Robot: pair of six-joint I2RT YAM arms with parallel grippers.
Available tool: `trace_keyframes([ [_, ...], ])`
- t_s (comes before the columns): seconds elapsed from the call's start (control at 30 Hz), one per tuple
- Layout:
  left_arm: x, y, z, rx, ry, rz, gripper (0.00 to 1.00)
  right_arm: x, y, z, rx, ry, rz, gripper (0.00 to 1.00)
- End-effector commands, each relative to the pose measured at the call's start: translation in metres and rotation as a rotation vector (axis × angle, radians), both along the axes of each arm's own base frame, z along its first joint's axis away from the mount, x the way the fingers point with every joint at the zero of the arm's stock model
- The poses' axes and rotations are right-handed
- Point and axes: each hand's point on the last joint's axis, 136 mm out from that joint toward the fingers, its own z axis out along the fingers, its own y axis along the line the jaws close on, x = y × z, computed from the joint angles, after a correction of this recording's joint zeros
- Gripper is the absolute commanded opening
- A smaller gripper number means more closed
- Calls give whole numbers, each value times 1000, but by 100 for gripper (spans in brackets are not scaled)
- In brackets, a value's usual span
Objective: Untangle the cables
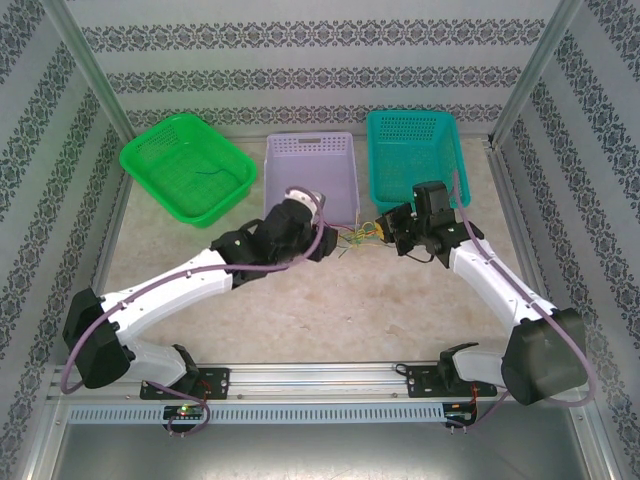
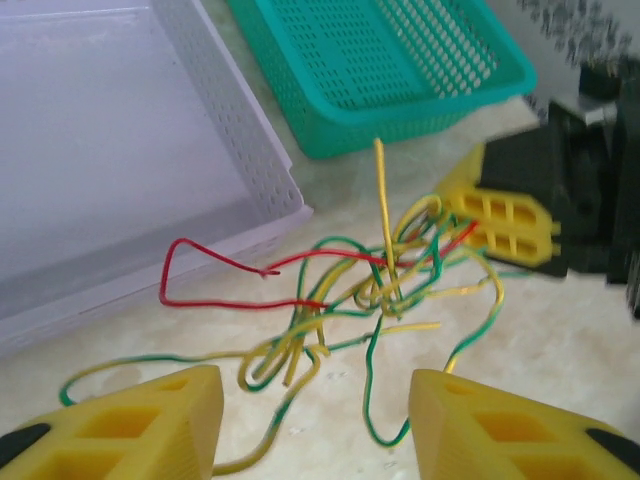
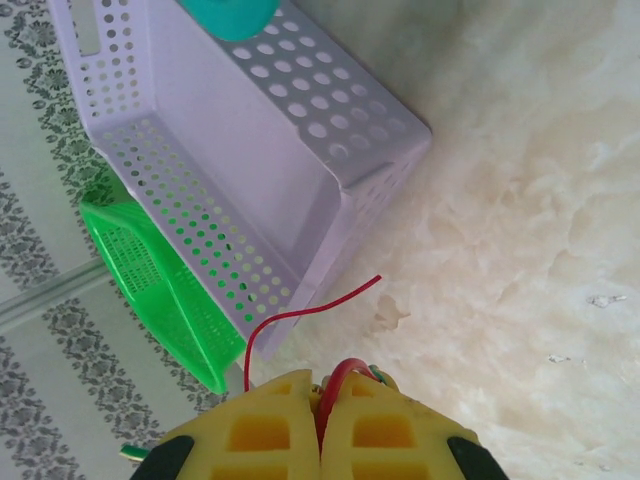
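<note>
- Cables (image 2: 370, 290) are bunching in a knot above the desk (image 1: 330, 310) between the claws. One side is pinched in the right claw (image 3: 320, 425), which is pressing shut on red and green strands.
- Left claw (image 2: 315, 405) is gaping, holding nothing, with the knot just ahead.
- Likely best: taking one loose strand and pulling it gently away.
- Lilac basket (image 1: 310, 170), teal basket (image 1: 410, 150) and green basket (image 1: 170, 160) are sitting behind the knot, and patterned walls (image 1: 300, 60) are enclosing the pale desk.
</note>
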Motion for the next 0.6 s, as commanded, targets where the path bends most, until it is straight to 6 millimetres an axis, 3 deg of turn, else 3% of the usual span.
trace_keyframes([
  [0.0,-6,-19,7,-202,210,-31,53,-1,-2,3,-77,-23,36,0],
  [0.13,-18,-57,18,-293,326,-156,53,3,0,8,-86,-46,51,0],
  [0.3,-11,-55,-4,-86,323,-174,54,4,8,15,-133,-66,121,0],
  [0.57,-5,-68,-22,-133,595,14,55,6,11,16,-248,-121,192,0],
])
